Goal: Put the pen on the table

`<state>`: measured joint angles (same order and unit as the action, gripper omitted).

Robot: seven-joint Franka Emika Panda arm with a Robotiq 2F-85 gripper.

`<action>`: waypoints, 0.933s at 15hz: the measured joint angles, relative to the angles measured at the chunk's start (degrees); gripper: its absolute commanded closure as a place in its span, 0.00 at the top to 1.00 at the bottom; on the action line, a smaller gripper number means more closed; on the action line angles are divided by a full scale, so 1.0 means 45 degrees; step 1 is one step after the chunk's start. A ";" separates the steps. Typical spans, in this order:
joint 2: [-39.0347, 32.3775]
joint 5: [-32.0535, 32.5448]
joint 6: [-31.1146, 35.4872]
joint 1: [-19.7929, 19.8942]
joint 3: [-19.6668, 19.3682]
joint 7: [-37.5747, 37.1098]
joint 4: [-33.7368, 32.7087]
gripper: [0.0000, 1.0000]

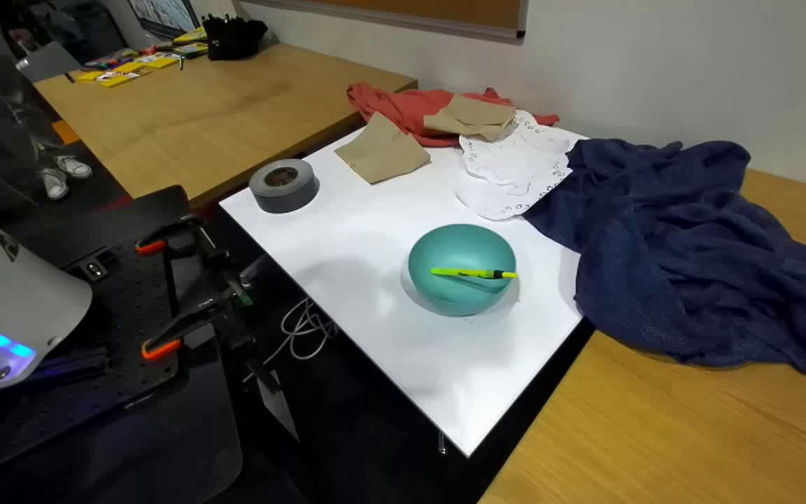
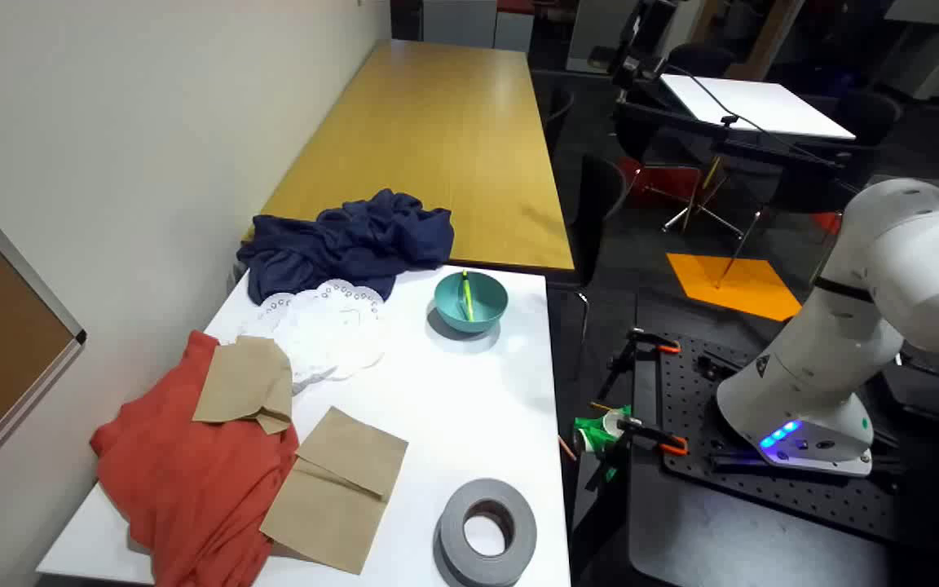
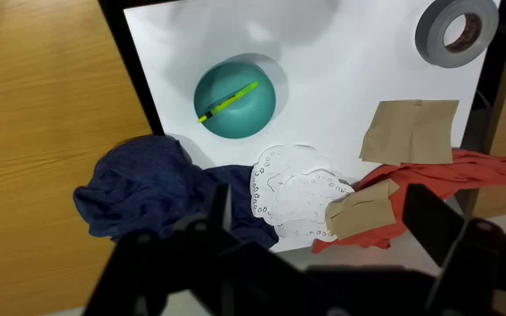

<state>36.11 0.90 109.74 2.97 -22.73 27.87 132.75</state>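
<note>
Claw (image 3: 321, 206) spread apart, yellow-green pen (image 3: 231, 101) well away from it, inside teal bowl (image 3: 245, 120)

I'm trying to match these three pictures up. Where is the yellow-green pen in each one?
In an exterior view, the pen is a little right of centre, lying nearly level across the picture.
In an exterior view, the pen is almost dead centre, running nearly top to bottom.
In the wrist view, the pen is left of centre in the upper half, slanted.
Shared landmark: the teal bowl that holds it, visible in all three.
</note>
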 measured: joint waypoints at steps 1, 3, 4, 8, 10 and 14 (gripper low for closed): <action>0.0002 0.0000 0.0000 0.0000 0.0000 0.0000 -0.0001 1.00; 0.0002 0.0000 0.0000 0.0000 0.0000 0.0000 -0.0001 1.00; 0.0002 0.0000 0.0000 0.0000 0.0000 0.0000 -0.0001 1.00; 0.0002 0.0000 0.0000 0.0000 0.0000 0.0000 -0.0001 1.00; -0.0027 -0.0012 0.0014 0.0019 0.0007 -0.0029 -0.0001 1.00; -0.0927 -0.0248 0.0817 0.0035 0.0076 -0.0847 0.0003 1.00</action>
<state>31.94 -0.22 113.42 3.13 -22.39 24.06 132.77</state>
